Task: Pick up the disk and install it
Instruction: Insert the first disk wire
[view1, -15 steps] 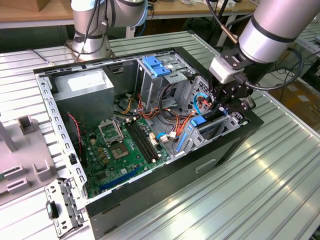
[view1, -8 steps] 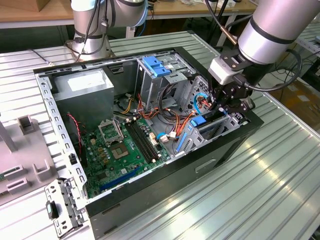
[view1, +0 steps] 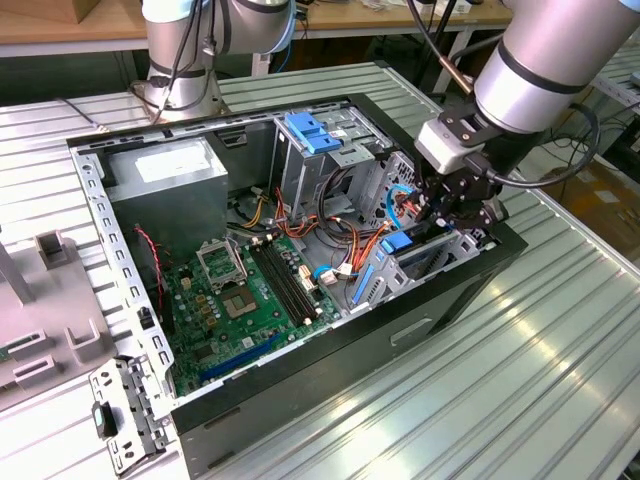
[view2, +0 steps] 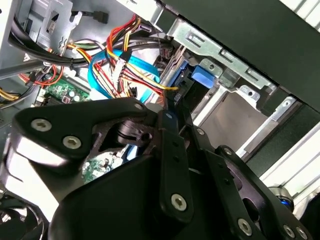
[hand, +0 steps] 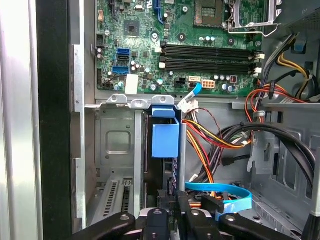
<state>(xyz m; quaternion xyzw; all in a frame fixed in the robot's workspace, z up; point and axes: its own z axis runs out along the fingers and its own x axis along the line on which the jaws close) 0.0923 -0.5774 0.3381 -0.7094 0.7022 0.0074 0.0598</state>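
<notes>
- The end effector hangs over the drive cage at the front of the open computer case on the bench.
- It is pinched nearly shut.
- The disk stands on its edge in the drive cage, blue tab up, right by the end effector.
- No writing can be read.
- The first wrist view shows the green motherboard.
- The second wrist view shows a blue flat cable and bright wires.

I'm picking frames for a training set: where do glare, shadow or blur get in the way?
Exterior view: the table is bright, the computer case front wall dark. Second wrist view: the gripper is near, dark and soft, with glare on its housing. First wrist view: evenly lit, the disk sharp.
</notes>
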